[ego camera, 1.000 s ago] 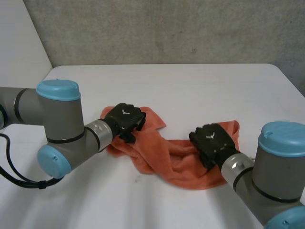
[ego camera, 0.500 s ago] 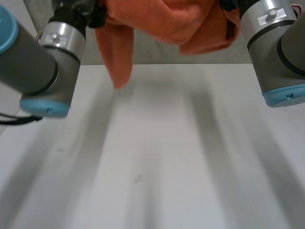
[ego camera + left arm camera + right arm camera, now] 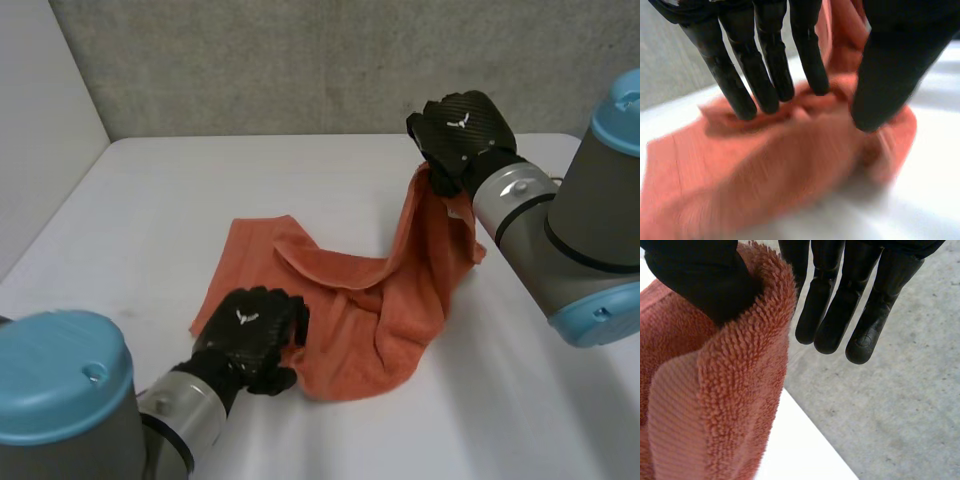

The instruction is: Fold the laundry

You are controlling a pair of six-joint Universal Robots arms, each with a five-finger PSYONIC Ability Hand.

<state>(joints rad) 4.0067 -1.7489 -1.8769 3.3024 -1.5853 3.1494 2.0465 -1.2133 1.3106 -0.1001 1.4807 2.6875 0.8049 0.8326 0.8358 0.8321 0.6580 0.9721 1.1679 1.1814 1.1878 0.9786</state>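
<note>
An orange towel [image 3: 370, 300] lies crumpled on the white table [image 3: 300, 170], one end rising toward the far right. My right hand [image 3: 460, 130] is raised above the table there and pinches that lifted end. In the right wrist view the thumb [image 3: 695, 275] presses the towel's terry edge [image 3: 740, 365] toward the straight fingers [image 3: 840, 305]. My left hand [image 3: 250, 335] is low at the towel's near left edge. In the left wrist view its fingers [image 3: 770, 75] are straight, their tips hover above the towel [image 3: 765, 165], and the thumb [image 3: 880, 90] stands apart.
A grey wall [image 3: 300, 60] runs behind the table's far edge, and a white panel [image 3: 40, 120] stands at the far left. Bare tabletop lies on every side of the towel. My right arm [image 3: 590, 230] leans over the table's right part.
The towel, held high by both hands half a second ago, has come back down onto the table. My left hand is now low at the near left and has loosened its fingers; my right stays raised.
</note>
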